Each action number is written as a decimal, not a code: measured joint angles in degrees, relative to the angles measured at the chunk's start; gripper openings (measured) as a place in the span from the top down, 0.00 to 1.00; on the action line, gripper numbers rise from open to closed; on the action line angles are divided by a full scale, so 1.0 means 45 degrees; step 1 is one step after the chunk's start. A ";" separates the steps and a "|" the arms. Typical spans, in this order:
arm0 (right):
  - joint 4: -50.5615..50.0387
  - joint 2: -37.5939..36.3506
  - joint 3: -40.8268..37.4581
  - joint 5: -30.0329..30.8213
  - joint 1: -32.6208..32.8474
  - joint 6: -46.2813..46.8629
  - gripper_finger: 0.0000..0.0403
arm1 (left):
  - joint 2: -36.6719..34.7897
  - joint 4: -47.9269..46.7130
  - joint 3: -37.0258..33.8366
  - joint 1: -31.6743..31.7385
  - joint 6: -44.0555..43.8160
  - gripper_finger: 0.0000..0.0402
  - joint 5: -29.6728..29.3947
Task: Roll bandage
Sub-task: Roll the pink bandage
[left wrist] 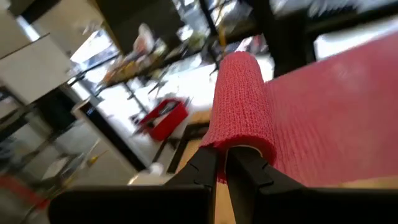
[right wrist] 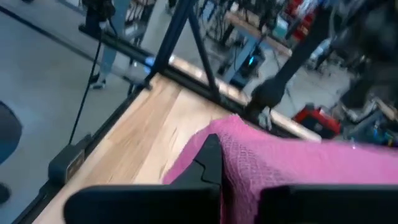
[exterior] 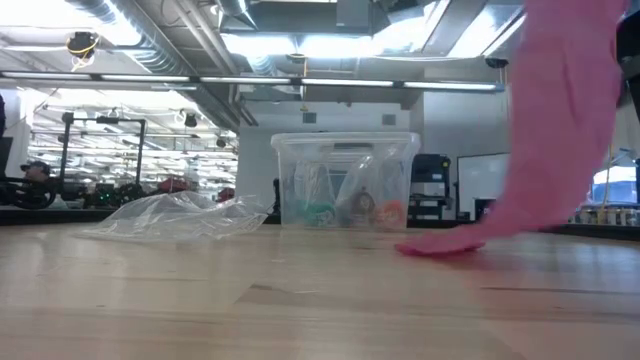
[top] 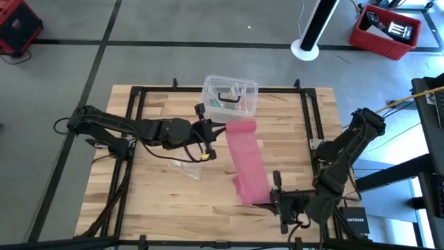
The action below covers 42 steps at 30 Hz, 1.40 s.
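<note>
A clear plastic box sits at the table's twelve o'clock edge, with small items inside that are too blurred to name. A crumpled clear plastic wrapper lies on the bare wood of the wooden table, near centre, toward seven o'clock from the box. Off the table, a red crate stands on the grey floor at two o'clock, beside a white pole base.

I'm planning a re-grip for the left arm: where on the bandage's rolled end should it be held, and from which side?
Grip the bandage on the rolled end, end-on along the roll's axis, as the left tool does now. The roll is a firm cylinder; the flat strip beyond it is limp. The right tool holds the strip partway along.
</note>
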 joint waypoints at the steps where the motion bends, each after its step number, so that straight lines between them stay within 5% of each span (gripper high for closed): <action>1: -0.0318 0.0075 -0.0006 0.0028 -0.0003 0.0332 1.00 | -0.0143 0.0212 0.0000 -0.0098 -0.0066 0.97 0.0228; 11: -0.0933 0.0605 -0.0695 0.0555 -0.0257 0.1933 1.00 | -0.1438 -0.0926 0.0005 -0.0806 -0.1605 0.97 0.1591; 17: 0.1459 0.0581 0.0100 0.0077 -0.0071 -0.1311 1.00 | -0.1158 -0.0574 0.0010 -0.0519 -0.0783 0.97 -0.0557; 25: 0.1488 0.0590 0.2457 0.0373 -0.0013 -0.4966 1.00 | -0.0580 -0.1331 0.0010 -0.0026 -0.0548 0.97 -0.0971; 32: 0.1518 0.0591 0.4888 0.1962 -0.0348 -0.8702 1.00 | -0.0351 -0.1646 0.0010 -0.0499 -0.0011 0.97 -0.0982; 42: 0.1170 0.0417 0.7651 0.1267 -0.2493 -0.9389 1.00 | 0.0093 -0.2001 0.0019 -0.1400 0.0265 0.97 -0.1030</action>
